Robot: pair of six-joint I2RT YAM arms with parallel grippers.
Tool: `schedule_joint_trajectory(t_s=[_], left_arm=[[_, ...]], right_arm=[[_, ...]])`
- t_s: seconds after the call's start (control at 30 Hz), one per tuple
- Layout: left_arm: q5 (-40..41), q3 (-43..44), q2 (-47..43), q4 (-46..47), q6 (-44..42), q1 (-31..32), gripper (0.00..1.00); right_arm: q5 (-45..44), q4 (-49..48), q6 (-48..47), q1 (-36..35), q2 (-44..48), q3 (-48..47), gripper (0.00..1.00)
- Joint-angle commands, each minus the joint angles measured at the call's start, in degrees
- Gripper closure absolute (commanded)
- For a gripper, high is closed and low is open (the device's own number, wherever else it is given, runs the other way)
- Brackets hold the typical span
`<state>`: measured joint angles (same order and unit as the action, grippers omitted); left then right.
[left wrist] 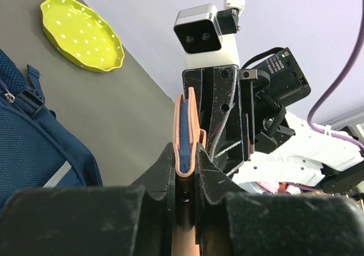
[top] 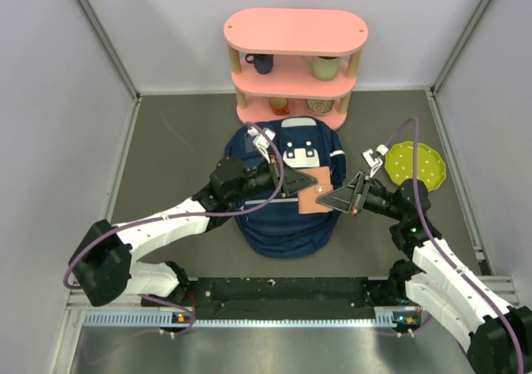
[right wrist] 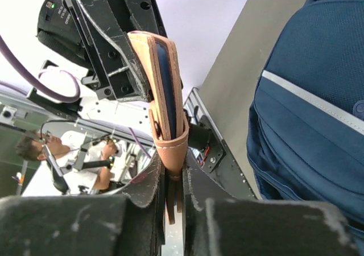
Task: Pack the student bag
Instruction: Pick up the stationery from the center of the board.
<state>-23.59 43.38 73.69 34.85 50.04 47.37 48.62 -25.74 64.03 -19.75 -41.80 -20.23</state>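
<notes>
lying flat, student bag (top: pixel 283 228) points top-first toward shelf (top: pixel 295 31).

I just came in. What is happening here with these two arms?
Both arms hold one thin tan case between them, above the blue bag. The left hand grips one edge and the right hand grips the opposite edge; both are shut on it. The bag lies in front of the arms, and the case is not yet inside it. A yellow plate lies to the right, untouched.

Bright, even light, faint shadows; the left hand (left wrist: pixel 185 156) looms blurred up close
</notes>
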Motion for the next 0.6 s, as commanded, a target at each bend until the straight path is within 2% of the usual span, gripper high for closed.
schedule_joint_trajectory(t_s=[0.0,0.03,0.07,0.1,0.13,0.2,0.23,0.27,0.33,0.5,0.57], left_arm=[[-1.3,0.6,0.2,3.2,-0.2,-0.1,0.89],[-1.1,0.8,0.1,0.0,-1.5,-0.1,0.74],[-0.2,1.4,-0.3,-2.1,-2.4,-0.1,0.44],[0.9,1.4,-1.4,-4.3,-3.3,-0.1,0.38],[2.4,1.6,-2.2,-7.6,-5.0,-0.1,0.32],[7.8,1.3,-5.0,-16.0,-7.1,-0.1,0.20],[9.8,1.2,-5.8,-18.8,-9.6,-0.1,0.17],[12.8,1.4,-6.7,-25.2,-11.2,-0.1,0.16],[15.1,1.2,-8.9,-30.1,-16.3,0.1,0.13],[29.5,3.2,-11.0,-48.3,-28.7,4.0,0.09],[33.0,4.3,-10.8,-50.6,-33.5,5.8,0.08]], right_arm=[[0.3,-2.7,-0.6,-0.2,0.6,-0.1,1.00],[-1.4,0.4,-1.7,-0.3,1.0,-0.2,1.00],[-2.9,3.7,-3.0,-0.3,1.6,-0.6,1.00],[-5.0,7.6,-4.7,-0.3,3.2,-1.8,1.00],[-10.2,17.9,-8.6,-0.3,4.0,-2.7,1.00],[-17.0,27.9,-12.1,-0.3,6.1,-4.7,1.00],[-23.2,31.2,-13.3,-0.2,8.4,-4.8,1.00],[-25.7,36.2,-13.6,-0.2,9.6,-5.0,1.00],[-31.2,39.0,-12.8,-0.2,13.3,-4.5,1.00],[-39.4,47.8,-10.0,-0.1,19.4,-3.9,1.00],[-42.4,49.3,-9.8,-0.1,21.0,-4.0,1.00]])
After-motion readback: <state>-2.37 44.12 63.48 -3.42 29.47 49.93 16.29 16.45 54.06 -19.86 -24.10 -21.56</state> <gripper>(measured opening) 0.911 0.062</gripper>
